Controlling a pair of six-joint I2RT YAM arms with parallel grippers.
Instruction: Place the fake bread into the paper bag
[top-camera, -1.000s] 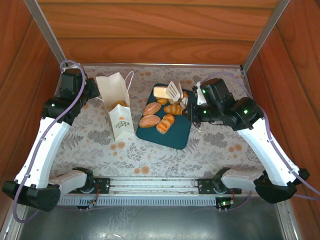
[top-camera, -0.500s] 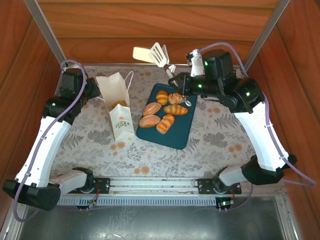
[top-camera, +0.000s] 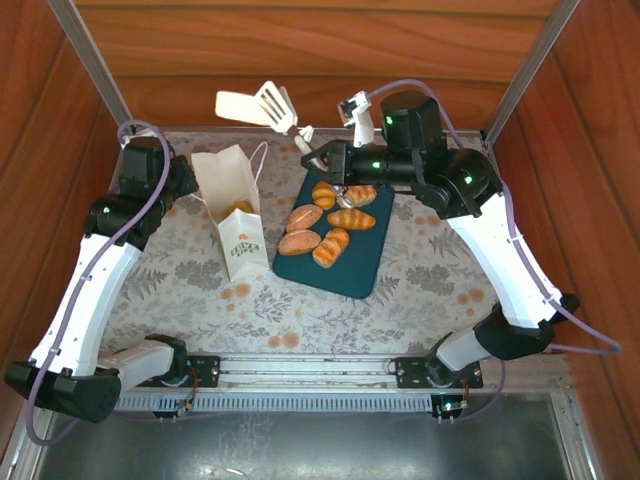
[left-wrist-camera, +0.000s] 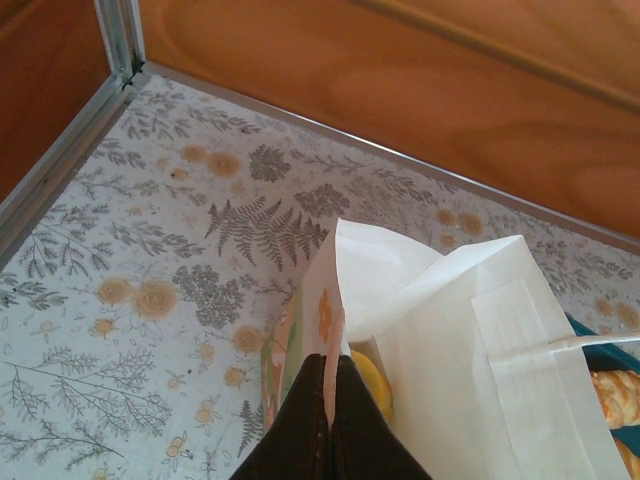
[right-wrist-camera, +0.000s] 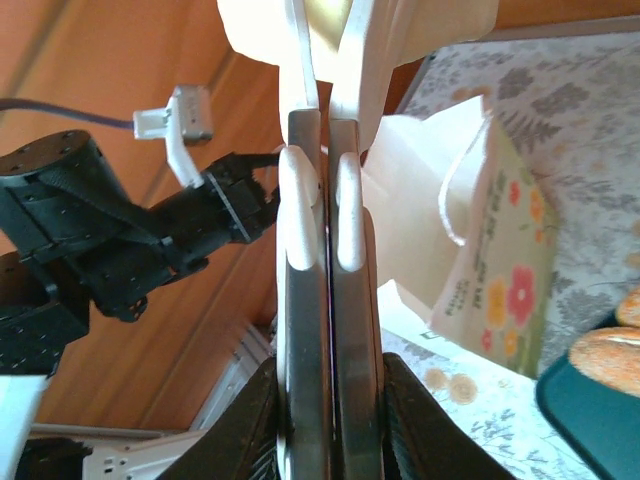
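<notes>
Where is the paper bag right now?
In the top view the bag stands upright left of centre, between the left gripper, which pinches its rim, and the teal tray.

- Wood-panel walls on the back, left and right; reddish-brown, with horizontal grain on the back one.
- Two silver metal posts slant up at the back corners; a thin metal strip runs along the base of the back wall.
- Table is covered in pale cloth with a grey fern and orange flower print.
- Metal rail runs across the near edge.
- Dull grey metal sheet lies below it, with faint glare.
- Light is even, shadows soft.
</notes>
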